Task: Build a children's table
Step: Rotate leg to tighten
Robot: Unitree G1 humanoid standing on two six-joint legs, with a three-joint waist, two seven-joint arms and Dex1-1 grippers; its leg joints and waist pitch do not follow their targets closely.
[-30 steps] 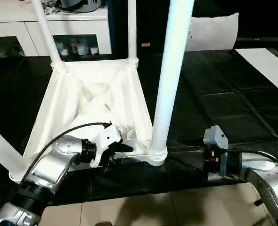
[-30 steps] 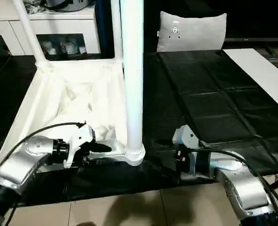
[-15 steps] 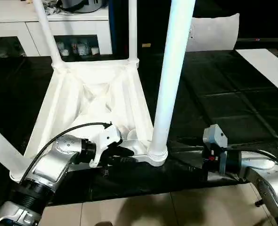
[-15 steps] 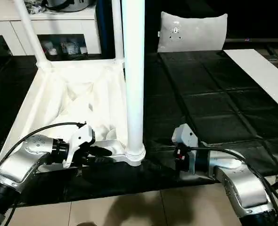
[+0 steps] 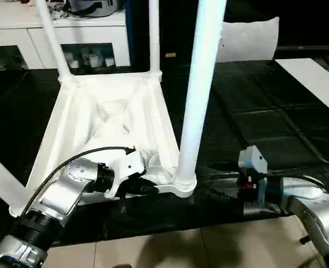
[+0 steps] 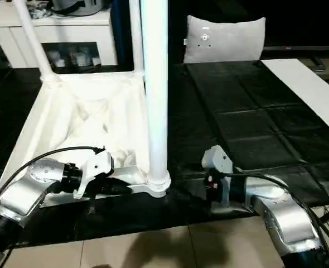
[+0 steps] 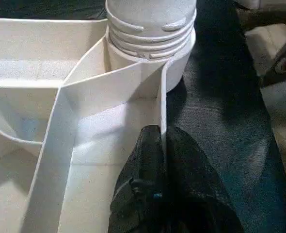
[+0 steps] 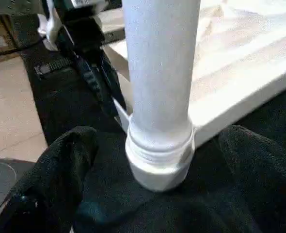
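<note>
A: Looking through the head camera, the upturned white top (image 5: 111, 120) lies ribbed side up on the black mat (image 5: 253, 111), with legs standing in its sockets. The nearest leg (image 5: 201, 84) rises from the near corner socket (image 5: 184, 183). The left tool (image 5: 145, 187) is at the near rim.

B: And its wrist camera?

A: The left tool's fingers (image 7: 145, 160) are pinched closed on the thin rim wall (image 7: 163, 104), just beside that socket.

B: The right wrist camera?

A: The right tool (image 8: 155, 160) stands wide open, lined up on the leg's base but not yet around it, holding nothing.

B: The risk?

A: Probably a half-seated leg. If the right tool closes off-centre, it could tilt the leg, or drag the top along the mat.
</note>
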